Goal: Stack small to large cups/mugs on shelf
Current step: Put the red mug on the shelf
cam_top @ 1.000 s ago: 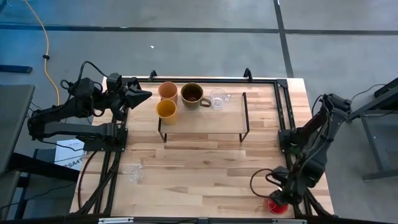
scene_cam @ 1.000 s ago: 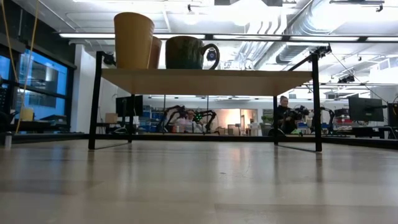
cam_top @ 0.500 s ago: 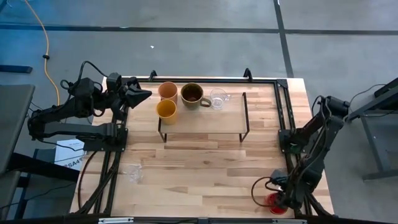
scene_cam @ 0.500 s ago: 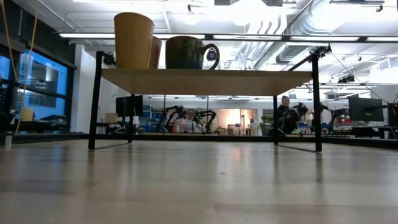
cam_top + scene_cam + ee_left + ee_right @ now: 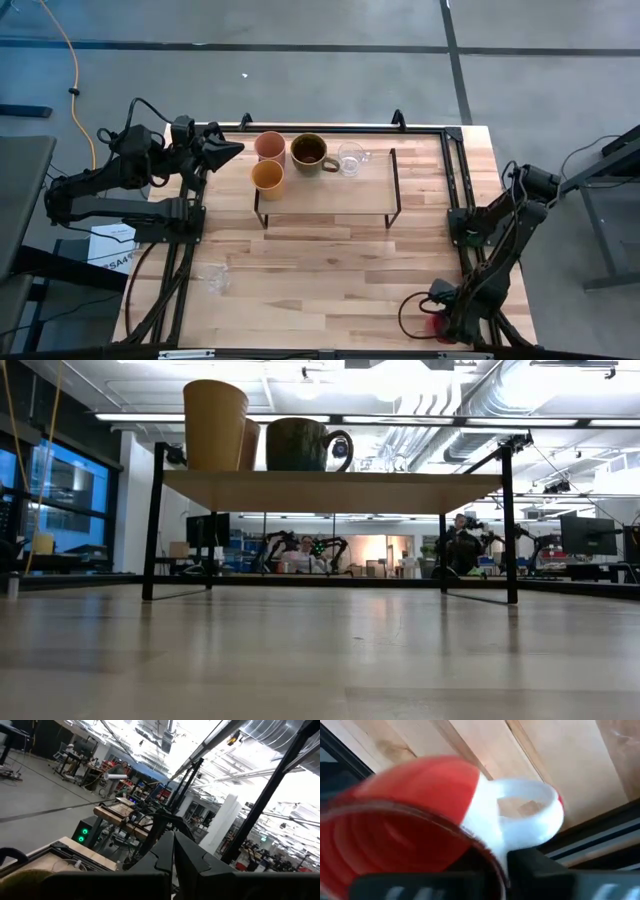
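Your right tool point(image 5: 440, 325) sits low at the near right corner of the tabletop point(image 5: 330, 270), down over the red-pink cup point(image 5: 405, 815); the wrist view shows rim and white handle right against the tool, but you cannot tell whether the fingers have closed on it. Well away from that tool stands the shelf point(image 5: 330, 195), with the peach tumbler point(image 5: 270, 146), yellow-orange cup point(image 5: 267, 176), brown handled mug point(image 5: 309, 151) and one clear glass mug point(image 5: 351, 157) crowded at one end, probably leaving room for larger pieces. Another clear glass mug point(image 5: 217, 279) waits on the tabletop. Your left tool point(image 5: 228, 151) is parked just beside the tumbler, fingers pressed together, empty.
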You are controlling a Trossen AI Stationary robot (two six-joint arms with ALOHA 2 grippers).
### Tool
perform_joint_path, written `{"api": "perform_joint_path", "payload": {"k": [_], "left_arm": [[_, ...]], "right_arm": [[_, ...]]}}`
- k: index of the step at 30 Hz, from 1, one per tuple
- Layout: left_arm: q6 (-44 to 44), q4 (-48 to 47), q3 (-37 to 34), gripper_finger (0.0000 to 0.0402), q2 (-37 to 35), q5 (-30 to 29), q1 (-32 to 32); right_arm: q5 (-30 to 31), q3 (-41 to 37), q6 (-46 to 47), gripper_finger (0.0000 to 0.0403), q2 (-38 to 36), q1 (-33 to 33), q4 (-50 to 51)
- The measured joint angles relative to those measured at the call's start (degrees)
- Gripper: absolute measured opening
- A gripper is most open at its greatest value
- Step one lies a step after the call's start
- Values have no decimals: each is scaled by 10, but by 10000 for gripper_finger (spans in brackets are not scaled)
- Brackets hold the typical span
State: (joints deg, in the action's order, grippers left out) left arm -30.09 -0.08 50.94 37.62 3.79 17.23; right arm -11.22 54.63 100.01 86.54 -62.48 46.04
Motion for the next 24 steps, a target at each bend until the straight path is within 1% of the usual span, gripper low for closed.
{"api": "perform_joint_path", "payload": {"k": [1,2,5,7,10,12,14,18,21,24], "left_arm": [[0,0,0,3,0,0,0],[0,0,0,3,0,0,0],[-1,0,0,3,0,0,0],[-1,0,0,3,0,-3,0],[-1,0,0,3,0,-4,0],[-1,0,0,3,0,-5,0],[-1,0,0,3,0,-5,0],[-1,0,0,3,0,-7,0],[0,0,0,3,0,-8,0],[3,0,0,3,0,-8,0]], "right_arm": [[0,0,0,28,0,0,-1],[0,0,-1,15,0,0,-2],[-3,0,0,15,0,1,-30],[2,8,-10,7,-5,7,-34],[25,28,-16,6,-28,31,-33],[51,45,-37,4,-53,59,-28],[81,71,-69,3,-82,101,-11],[153,148,-165,2,-122,219,56],[192,222,-253,1,-116,311,124],[199,302,-321,1,-86,395,170]]}}
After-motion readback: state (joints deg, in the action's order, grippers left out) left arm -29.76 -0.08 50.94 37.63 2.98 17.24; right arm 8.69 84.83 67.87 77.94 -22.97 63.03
